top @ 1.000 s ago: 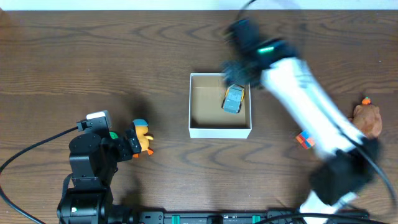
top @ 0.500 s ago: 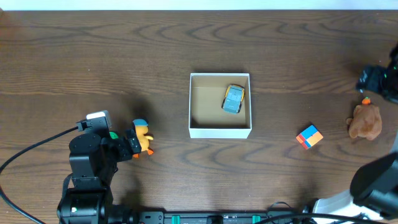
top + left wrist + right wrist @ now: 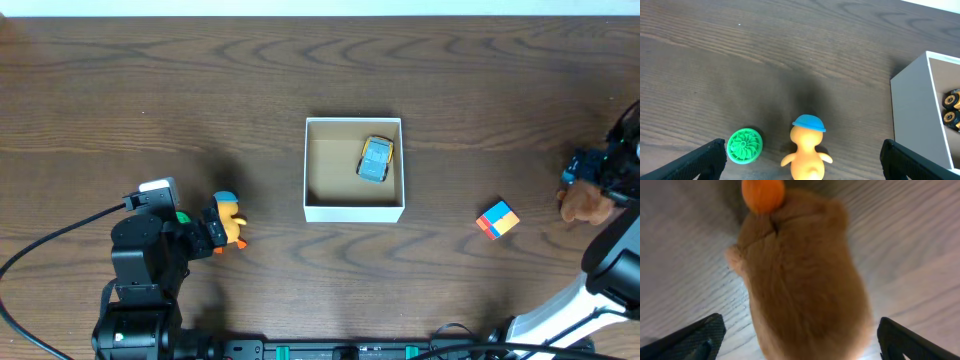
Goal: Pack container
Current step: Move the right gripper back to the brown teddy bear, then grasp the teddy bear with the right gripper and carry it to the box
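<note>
The container (image 3: 354, 211) is a small square white box with a tan inside at the table's middle; its white wall also shows in the left wrist view (image 3: 912, 120). A yellow and blue toy car (image 3: 376, 158) lies inside it. My left gripper (image 3: 215, 234) is open above a yellow duck toy with a blue cap (image 3: 806, 152), which lies on the table. My right gripper (image 3: 590, 182) is open at the far right, straddling a brown plush toy (image 3: 805, 280) with an orange nose.
A green round disc (image 3: 744, 146) lies just left of the duck. A multicoloured cube (image 3: 497, 220) lies on the table between the container and the plush toy. The table is dark brown wood.
My right arm has swung from over the container to the far right and come down over the brown plush toy. The left arm and the duck have not moved.
</note>
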